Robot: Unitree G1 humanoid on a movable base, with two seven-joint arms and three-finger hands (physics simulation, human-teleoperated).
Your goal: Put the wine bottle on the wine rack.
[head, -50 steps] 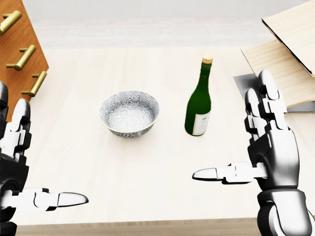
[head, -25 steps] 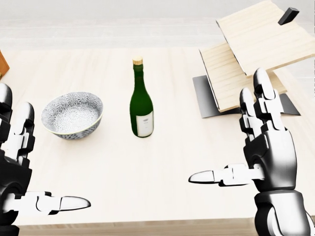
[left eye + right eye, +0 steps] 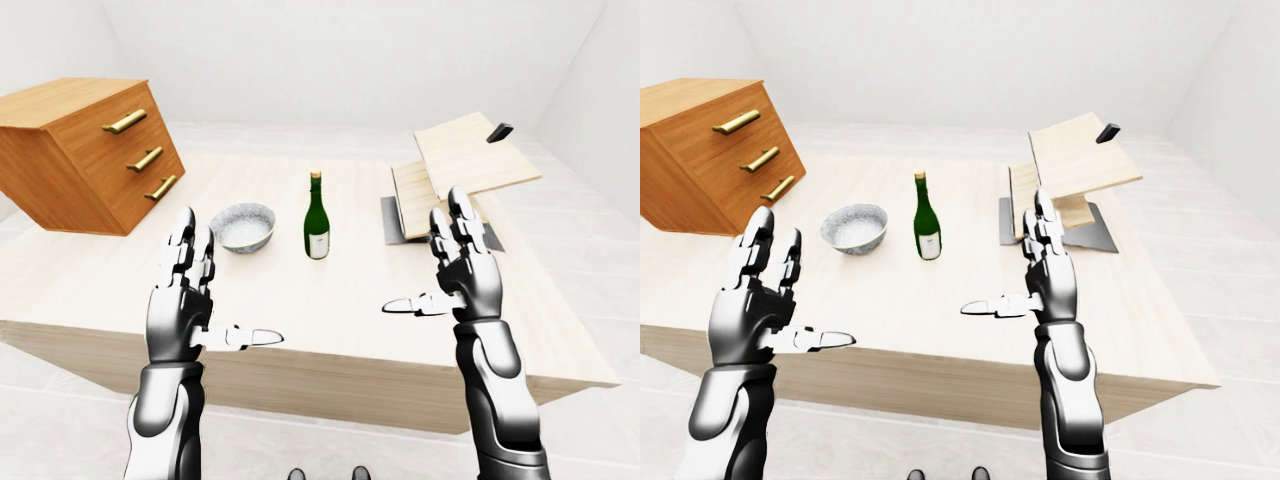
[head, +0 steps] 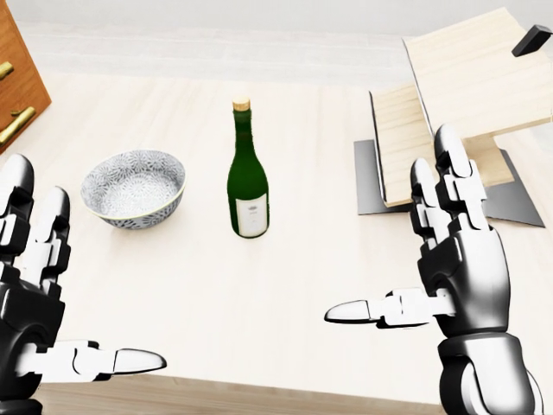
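My silver-and-black left hand hovers with its fingers spread, holding nothing, near the patterned grey ceramic bowl. The green glass wine bottle stands upright mid-table, just right of the bowl. My right hand, fingers likewise spread, hovers below the slanted pale wooden wine rack.

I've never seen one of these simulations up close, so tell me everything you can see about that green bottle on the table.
The wine bottle looks like dark green glass, with a long slim neck, a tan cork-like top and a pale label low on its body. It stands upright on the light wooden table, right of the patterned bowl and left of the slanted wooden rack in the head view. Nothing but the table touches it; both hands are apart from it.
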